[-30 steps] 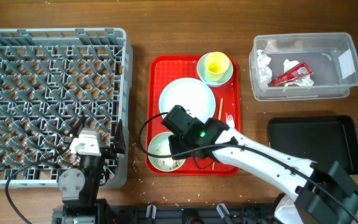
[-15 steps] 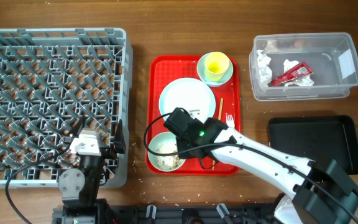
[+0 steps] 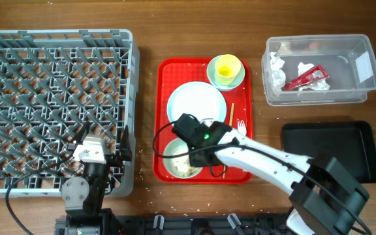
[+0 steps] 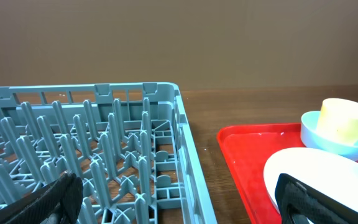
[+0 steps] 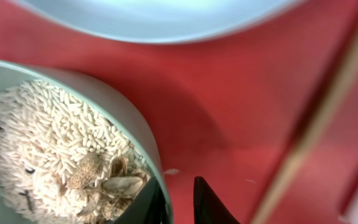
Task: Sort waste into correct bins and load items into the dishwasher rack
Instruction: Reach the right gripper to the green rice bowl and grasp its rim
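A pale bowl (image 3: 177, 160) holding rice scraps (image 5: 42, 143) and brown bits sits at the front left of the red tray (image 3: 168, 78). My right gripper (image 3: 192, 155) straddles the bowl's rim (image 5: 138, 127), with one finger inside and one outside. A sliver of red tray shows between the rim and the outer finger. The green-blue plate (image 3: 196, 103), the yellow cup (image 3: 228, 67) in a second bowl (image 3: 240, 79), the chopstick (image 3: 231, 117) and the white fork (image 3: 241, 124) lie on the tray. My left gripper (image 4: 179, 196) is open and empty over the grey rack (image 3: 51, 98).
The clear tub (image 3: 364, 81) at the back right holds the red wrapper (image 3: 307, 77) and white tissue (image 3: 277, 70). The black tray (image 3: 328, 147) lies in front of it. Rice grains are scattered on the wood along the front edge.
My right gripper has shifted slightly right and down onto the rice bowl's right rim. The left arm has not moved.
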Controlling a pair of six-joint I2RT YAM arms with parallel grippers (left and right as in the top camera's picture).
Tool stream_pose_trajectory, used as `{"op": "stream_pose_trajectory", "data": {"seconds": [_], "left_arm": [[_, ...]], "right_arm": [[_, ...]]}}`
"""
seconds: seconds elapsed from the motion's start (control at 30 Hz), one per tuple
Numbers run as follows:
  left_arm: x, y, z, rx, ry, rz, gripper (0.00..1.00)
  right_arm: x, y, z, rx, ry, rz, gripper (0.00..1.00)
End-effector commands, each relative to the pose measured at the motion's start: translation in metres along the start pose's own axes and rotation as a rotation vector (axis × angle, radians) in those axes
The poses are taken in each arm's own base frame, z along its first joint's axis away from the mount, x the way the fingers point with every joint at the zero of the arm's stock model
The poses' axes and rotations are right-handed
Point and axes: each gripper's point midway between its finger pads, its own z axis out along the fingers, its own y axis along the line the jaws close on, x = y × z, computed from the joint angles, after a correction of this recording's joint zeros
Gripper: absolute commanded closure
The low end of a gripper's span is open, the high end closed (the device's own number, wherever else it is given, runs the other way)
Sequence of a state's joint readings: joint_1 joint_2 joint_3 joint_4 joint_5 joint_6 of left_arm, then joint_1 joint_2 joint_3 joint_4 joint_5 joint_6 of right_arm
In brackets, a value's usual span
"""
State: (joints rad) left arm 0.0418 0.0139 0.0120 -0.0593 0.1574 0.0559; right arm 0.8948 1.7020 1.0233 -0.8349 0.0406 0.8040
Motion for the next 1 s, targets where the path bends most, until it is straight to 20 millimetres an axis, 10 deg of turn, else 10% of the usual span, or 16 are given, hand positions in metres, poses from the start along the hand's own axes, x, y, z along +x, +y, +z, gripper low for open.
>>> {"op": "stream_pose_trajectory", "data": {"seconds": [0.0,0.23,0.37,0.4,0.7,0.97], "left_arm": [[0.002,-0.002,0.000,0.008,0.000,0.016,0.00],[0.002,-0.002,0.000,0.008,0.000,0.016,0.00],[0.002,-0.002,0.000,0.008,0.000,0.016,0.00],[0.002,-0.002,0.000,0.008,0.000,0.016,0.00],[0.002,-0.002,0.000,0.008,0.000,0.016,0.00],[0.002,-0.002,0.000,0.008,0.000,0.016,0.00]], "right_arm": [[-0.011,-0.039,0.002,0.110,0.005,0.081,0.85],[-0.031,-0.062,-0.042,0.112,-0.036,0.117,0.75],[-0.038,0.013,-0.092,-0.314,-0.032,0.055,0.68],[-0.039,0.036,-0.102,-0.434,-0.023,0.025,0.45],[-0.002,0.038,-0.022,-0.128,0.042,0.095,0.59],[-0.001,0.030,0.002,-0.049,0.058,0.044,0.68]]}}
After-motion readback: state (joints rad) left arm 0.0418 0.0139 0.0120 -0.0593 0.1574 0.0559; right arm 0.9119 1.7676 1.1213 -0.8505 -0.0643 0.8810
